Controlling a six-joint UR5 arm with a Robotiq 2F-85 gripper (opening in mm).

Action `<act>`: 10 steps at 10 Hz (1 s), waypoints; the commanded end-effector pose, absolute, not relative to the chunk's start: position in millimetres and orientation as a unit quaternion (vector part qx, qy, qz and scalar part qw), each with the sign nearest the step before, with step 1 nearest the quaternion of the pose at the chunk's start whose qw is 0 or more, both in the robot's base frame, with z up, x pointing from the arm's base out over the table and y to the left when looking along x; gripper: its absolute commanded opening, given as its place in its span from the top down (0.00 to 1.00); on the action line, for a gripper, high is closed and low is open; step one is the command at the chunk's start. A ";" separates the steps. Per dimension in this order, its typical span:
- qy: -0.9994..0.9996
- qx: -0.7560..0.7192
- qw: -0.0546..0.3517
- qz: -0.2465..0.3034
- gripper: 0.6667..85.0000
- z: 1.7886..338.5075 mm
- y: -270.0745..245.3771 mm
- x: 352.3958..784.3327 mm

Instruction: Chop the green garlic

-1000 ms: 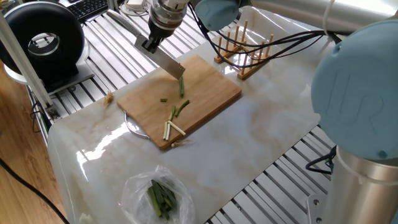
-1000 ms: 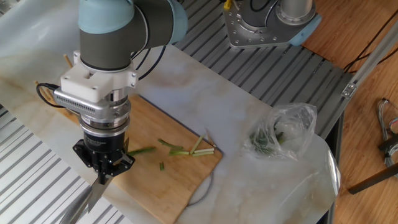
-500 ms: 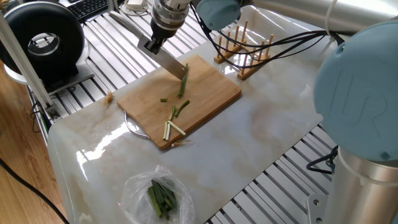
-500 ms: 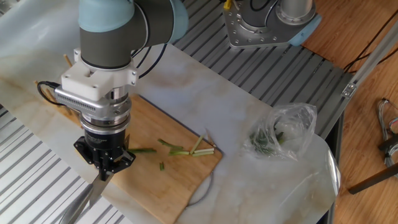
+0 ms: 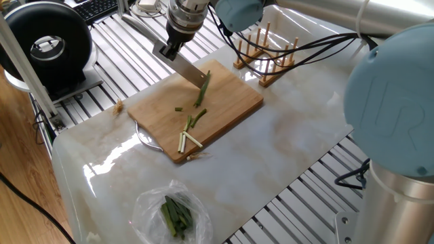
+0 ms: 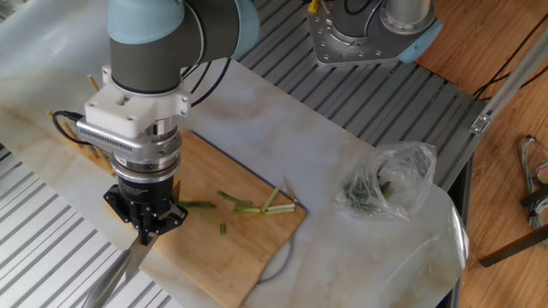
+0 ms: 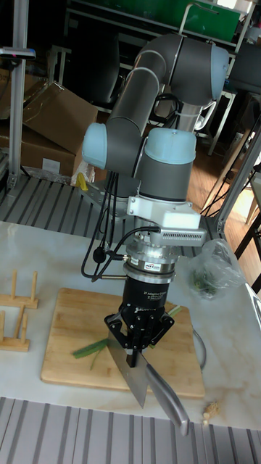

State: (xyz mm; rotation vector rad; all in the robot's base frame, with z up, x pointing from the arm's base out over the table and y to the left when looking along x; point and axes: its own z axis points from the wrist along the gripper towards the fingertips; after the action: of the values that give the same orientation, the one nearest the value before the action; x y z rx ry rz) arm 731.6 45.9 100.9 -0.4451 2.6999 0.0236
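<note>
Gleaming flat steel knife [image 7: 148, 388] over bamboo board [image 5: 230, 102]

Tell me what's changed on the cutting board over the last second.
The gripper, still shut on the knife, slid the blade along the cutting board toward the wooden rack. The long green garlic piece at the blade turned with it, its far end swinging rackward. The cut sticks and the plastic bag stayed put.

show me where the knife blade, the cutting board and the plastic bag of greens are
knife blade [image 5: 186, 67], one fixed view, middle of the flat steel face.
cutting board [image 5: 234, 102], one fixed view, bare wood near its right corner.
plastic bag of greens [image 6: 402, 175], the other fixed view, clear plastic above the leaves.
</note>
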 end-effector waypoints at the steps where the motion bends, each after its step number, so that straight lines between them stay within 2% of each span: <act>1: 0.968 -0.154 0.197 0.013 0.99 104.3 45.4 727.1; 10: 0.970 -0.155 0.187 0.013 0.99 100.5 42.8 719.5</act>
State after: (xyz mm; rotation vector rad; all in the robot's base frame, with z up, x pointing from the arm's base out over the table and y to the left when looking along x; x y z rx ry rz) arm 721.1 44.1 100.1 -0.4451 2.7264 0.0283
